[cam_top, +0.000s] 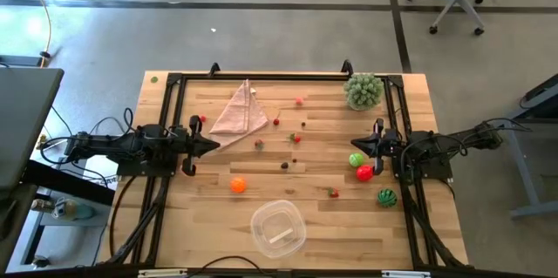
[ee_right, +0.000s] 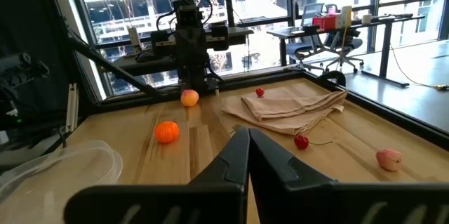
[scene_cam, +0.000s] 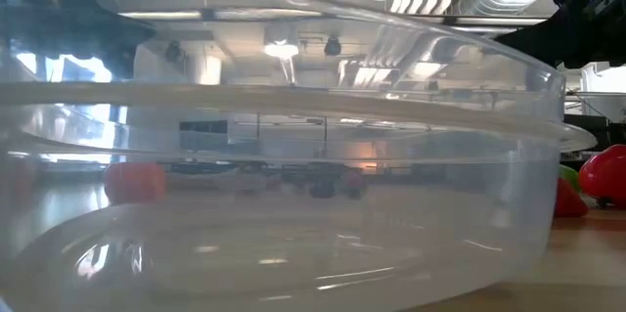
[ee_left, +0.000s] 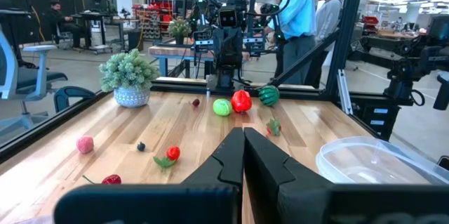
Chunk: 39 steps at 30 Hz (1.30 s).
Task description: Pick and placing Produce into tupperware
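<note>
Two dark arms rest at opposite edges of the wooden surface [cam_top: 218, 217], each reaching inward; the left end effector [cam_top: 212, 145] and the right end effector [cam_top: 355, 145] both have their fingers pressed together, empty. The tupperware [cam_top: 278, 228], clear and with nothing in it, sits near the front edge, roughly midway between the arms (it fills the low view almost entirely). A folded pink cloth [cam_top: 240, 112] lies toward the back left, just beside the left end effector, and a bushy plant [cam_top: 364, 91] stands at the back right corner.

The produce is scattered loose on the wood. A green apple [cam_top: 357, 160] and a red bell pepper [cam_top: 364, 172] touch each other right by the right end effector, with the striped melon [cam_top: 386, 197] nearer the front on that side. The orange [cam_top: 238, 186] lies left of the tupperware, well apart from it. A pink raspberry [cam_top: 299, 101] sits near the back. Small red berries [cam_top: 296, 138] and a dark one [cam_top: 284, 166] dot the middle.
</note>
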Available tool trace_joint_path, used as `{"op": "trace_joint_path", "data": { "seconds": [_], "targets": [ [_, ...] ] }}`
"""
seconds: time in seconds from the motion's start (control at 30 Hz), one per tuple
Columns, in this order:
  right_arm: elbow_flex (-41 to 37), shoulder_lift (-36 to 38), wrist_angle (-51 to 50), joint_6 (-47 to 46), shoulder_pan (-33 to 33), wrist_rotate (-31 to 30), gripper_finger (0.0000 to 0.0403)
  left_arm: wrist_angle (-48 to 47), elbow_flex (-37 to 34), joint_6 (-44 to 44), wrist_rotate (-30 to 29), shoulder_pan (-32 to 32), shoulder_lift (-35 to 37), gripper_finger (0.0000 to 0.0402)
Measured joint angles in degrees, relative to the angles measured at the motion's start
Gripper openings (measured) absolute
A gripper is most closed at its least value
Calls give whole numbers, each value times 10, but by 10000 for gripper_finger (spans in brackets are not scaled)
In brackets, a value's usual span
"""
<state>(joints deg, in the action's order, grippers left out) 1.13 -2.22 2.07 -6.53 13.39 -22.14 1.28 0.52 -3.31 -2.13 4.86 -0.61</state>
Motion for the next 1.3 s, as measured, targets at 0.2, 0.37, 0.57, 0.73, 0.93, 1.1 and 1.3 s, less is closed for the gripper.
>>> {"op": "trace_joint_path", "data": {
  "seconds": [0.2,0.37,0.57,0.73,0.93,1.1,1.3],
  "targets": [
    [0,0,0,10,0,-2,0,0,0,0,0,0,0,1],
    [0,0,0,10,0,-2,0,0,0,0,0,0,0,1],
    [0,0,0,-16,0,-2,0,0,0,0,0,0,0,1],
    [0,0,0,-57,0,-6,0,0,0,0,0,0,0,1],
    [0,0,2,-110,0,-8,0,0,0,0,0,0,0,1],
    [0,0,4,-115,0,-10,0,0,0,0,0,0,0,1],
    [0,0,31,-114,0,-18,0,15,0,0,0,0,0,1]
  ]
}}
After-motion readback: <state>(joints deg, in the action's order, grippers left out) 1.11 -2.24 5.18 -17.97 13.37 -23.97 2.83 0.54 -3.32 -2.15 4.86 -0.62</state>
